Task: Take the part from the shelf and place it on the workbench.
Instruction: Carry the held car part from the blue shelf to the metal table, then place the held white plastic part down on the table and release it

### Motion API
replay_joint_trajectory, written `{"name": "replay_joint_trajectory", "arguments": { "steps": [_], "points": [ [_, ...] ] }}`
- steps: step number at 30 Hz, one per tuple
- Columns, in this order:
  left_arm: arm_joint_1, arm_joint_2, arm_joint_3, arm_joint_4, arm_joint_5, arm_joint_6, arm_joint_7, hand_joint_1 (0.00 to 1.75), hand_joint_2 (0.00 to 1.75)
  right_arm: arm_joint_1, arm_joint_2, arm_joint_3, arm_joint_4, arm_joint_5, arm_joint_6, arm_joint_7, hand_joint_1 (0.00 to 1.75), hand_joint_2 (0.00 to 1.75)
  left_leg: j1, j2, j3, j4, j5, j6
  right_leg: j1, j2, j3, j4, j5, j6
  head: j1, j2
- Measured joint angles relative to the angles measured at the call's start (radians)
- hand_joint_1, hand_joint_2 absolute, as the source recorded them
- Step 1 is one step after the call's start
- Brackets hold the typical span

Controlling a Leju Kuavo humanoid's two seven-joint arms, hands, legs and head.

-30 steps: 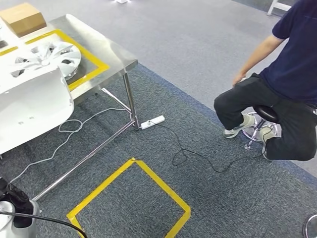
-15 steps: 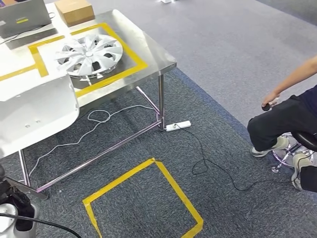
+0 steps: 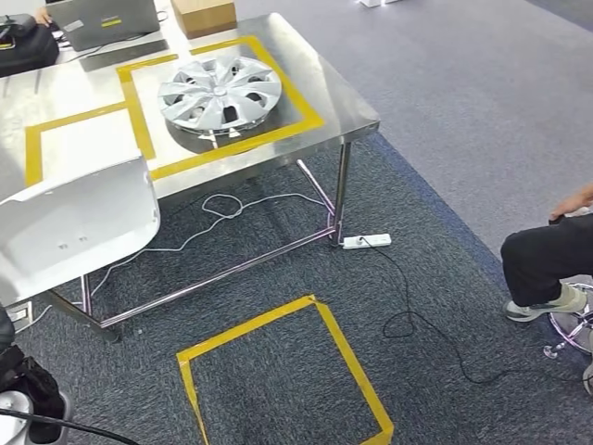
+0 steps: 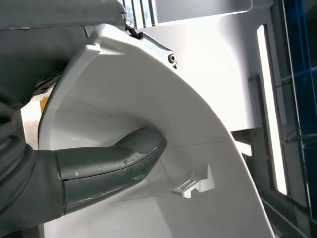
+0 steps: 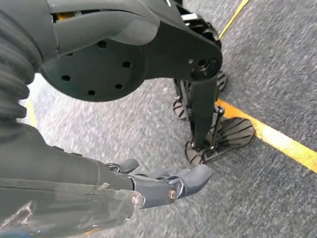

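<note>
Head view takes in one steel workbench (image 3: 335,102), its polished top marked with yellow tape rectangles, standing on thin chromed legs over dark grey carpet that meets a lighter grey band farther out. On the workbench, inside the larger taped rectangle, lies one silver spoked wheel cover (image 3: 219,93), round and slightly domed. Behind it along the workbench's far edge sit one cardboard box (image 3: 204,15), one open laptop (image 3: 105,20) and one black bag (image 3: 27,44). One white moulded plastic part (image 3: 73,227), smooth and curved, hovers at the workbench's near edge, overlapping it; left wrist view has the left hand (image 4: 75,166) gripping this part, its thick grey thumb pressed against the part's inner wall. Right wrist view shows the right hand (image 5: 149,186) above the carpet with fingers stretched out and apart, holding nothing. Under the workbench trail one white cable (image 3: 209,222) and one white power strip (image 3: 366,241). One yellow tape square (image 3: 280,371) marks the carpet before the workbench. One seated person (image 3: 552,260) is beside it.
</note>
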Motion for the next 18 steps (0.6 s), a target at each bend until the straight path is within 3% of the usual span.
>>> {"name": "replay_joint_trajectory", "arguments": {
  "steps": [2, 4, 5, 7, 8, 9, 10, 11, 12, 14, 16, 17, 18],
  "points": [
    [0.002, 0.000, -0.001, 0.000, 0.003, -0.001, 0.001, 1.75, 1.75, 0.001, 0.000, 0.000, 0.000, -0.004, -0.007, 0.009, 0.00, 1.75, -0.001, -0.021, 0.000, -0.007, -0.001, 0.015, 0.002, -0.019, 0.008, -0.005, -0.004, 0.012, 0.003, 0.000],
    [0.003, -0.002, -0.001, 0.001, 0.006, -0.001, 0.001, 1.75, 1.75, 0.000, 0.000, -0.001, 0.000, -0.009, -0.014, 0.016, 0.00, 1.75, 0.003, -0.042, 0.002, -0.012, 0.002, 0.028, -0.001, 0.004, 0.002, 0.015, -0.022, 0.022, 0.008, 0.000],
    [0.002, -0.002, -0.002, 0.001, 0.007, -0.001, 0.001, 1.75, 1.75, 0.001, 0.000, -0.001, 0.000, -0.010, -0.016, 0.019, 0.00, 1.75, 0.006, -0.052, 0.004, -0.014, 0.004, 0.033, -0.002, 0.028, -0.017, 0.057, -0.045, 0.026, 0.012, 0.000],
    [0.001, -0.005, -0.004, 0.003, 0.008, -0.002, 0.001, 1.75, 1.75, 0.004, 0.000, -0.001, 0.000, -0.012, -0.018, 0.022, 0.00, 1.75, 0.007, -0.073, 0.004, -0.013, 0.004, 0.040, -0.003, 0.069, -0.087, 0.195, -0.106, 0.028, 0.018, 0.000],
    [0.002, -0.006, -0.004, 0.004, 0.008, -0.002, 0.001, 1.75, 1.75, 0.007, 0.000, -0.001, 0.000, -0.012, -0.019, 0.023, 0.00, 1.75, 0.006, -0.086, 0.004, -0.013, 0.004, 0.042, -0.002, 0.076, -0.122, 0.258, -0.125, 0.028, 0.019, 0.000],
    [0.002, -0.007, -0.005, 0.005, 0.008, -0.002, 0.001, 1.75, 1.75, 0.009, 0.000, -0.001, 0.000, -0.012, -0.021, 0.024, 0.00, 1.75, 0.005, -0.100, 0.005, -0.013, 0.003, 0.042, -0.001, 0.078, -0.144, 0.290, -0.125, 0.027, 0.019, 0.000],
    [0.003, -0.008, -0.006, 0.006, 0.008, -0.002, 0.001, 1.75, 1.75, 0.010, 0.000, -0.001, 0.000, -0.013, -0.023, 0.026, 0.00, 1.75, 0.004, -0.113, 0.006, -0.013, 0.003, 0.043, -0.001, 0.080, -0.147, 0.281, -0.104, 0.025, 0.019, 0.000],
    [0.003, -0.008, -0.006, 0.007, 0.008, -0.002, 0.000, 1.75, 1.75, 0.011, -0.001, -0.002, 0.000, -0.014, -0.024, 0.028, 0.00, 1.75, 0.005, -0.127, 0.008, -0.012, 0.003, 0.042, -0.001, 0.084, -0.131, 0.232, -0.066, 0.023, 0.019, 0.000],
    [0.002, -0.008, -0.007, 0.008, 0.008, -0.003, 0.000, 1.75, 1.75, 0.011, -0.001, -0.002, 0.000, -0.015, -0.026, 0.030, 0.00, 1.75, 0.005, -0.139, 0.010, -0.012, 0.002, 0.041, -0.002, 0.099, -0.102, 0.161, -0.024, 0.020, 0.019, 0.000],
    [0.000, -0.008, -0.012, 0.009, 0.007, -0.006, -0.002, 1.75, 1.75, 0.010, -0.001, -0.002, 0.000, -0.018, -0.026, 0.033, 0.00, 1.75, 0.004, -0.162, 0.008, -0.009, 0.000, 0.032, -0.009, 0.144, -0.047, 0.037, 0.020, 0.016, 0.018, 0.000],
    [-0.002, -0.008, -0.019, 0.010, 0.003, -0.013, -0.004, 1.75, 1.75, 0.009, -0.001, -0.003, 0.000, -0.020, -0.024, 0.034, 0.00, 1.75, 0.006, -0.183, 0.002, -0.009, 0.002, 0.019, -0.009, 0.161, -0.028, 0.003, 0.017, 0.009, 0.018, 0.000],
    [-0.002, -0.008, -0.023, 0.010, 0.000, -0.020, -0.004, 1.75, 1.75, 0.009, -0.001, -0.003, 0.000, -0.019, -0.023, 0.034, 0.00, 1.75, 0.008, -0.191, 0.000, -0.012, 0.004, 0.012, -0.008, 0.150, -0.025, 0.003, 0.018, 0.004, 0.018, 0.000],
    [-0.002, -0.007, -0.027, 0.010, -0.001, -0.027, -0.005, 1.75, 1.75, 0.008, 0.000, -0.003, 0.000, -0.018, -0.022, 0.034, 0.00, 1.75, 0.009, -0.185, -0.002, -0.010, 0.004, 0.007, -0.008, 0.140, -0.024, 0.001, 0.020, -0.002, 0.018, 0.000]
  ]
}}
